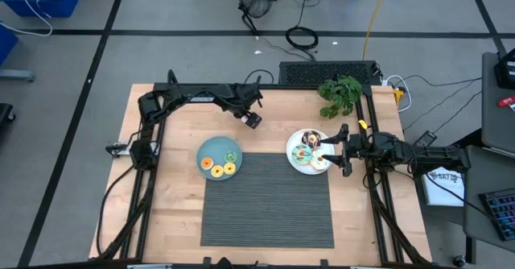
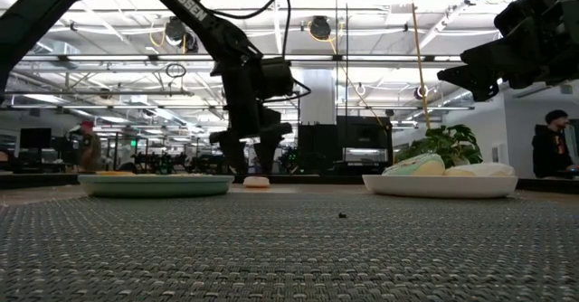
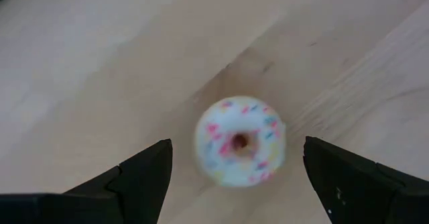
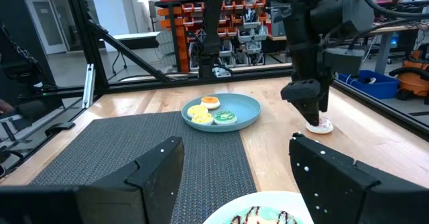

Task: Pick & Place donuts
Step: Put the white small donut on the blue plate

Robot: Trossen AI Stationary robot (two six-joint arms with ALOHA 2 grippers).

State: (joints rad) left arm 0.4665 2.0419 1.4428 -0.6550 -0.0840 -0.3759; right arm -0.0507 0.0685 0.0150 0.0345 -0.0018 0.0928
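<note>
The left claw hangs spread wide over a white sprinkled donut lying on the bare wood of the table, at about one o'clock from the teal plate. Its fingers flank the ring on both sides without touching it, holding nothing. Four donuts, two yellow, one orange and one green, sit on the teal plate. The right claw hovers at the three o'clock rim of the white plate, released and empty, above the remaining donuts.
</note>
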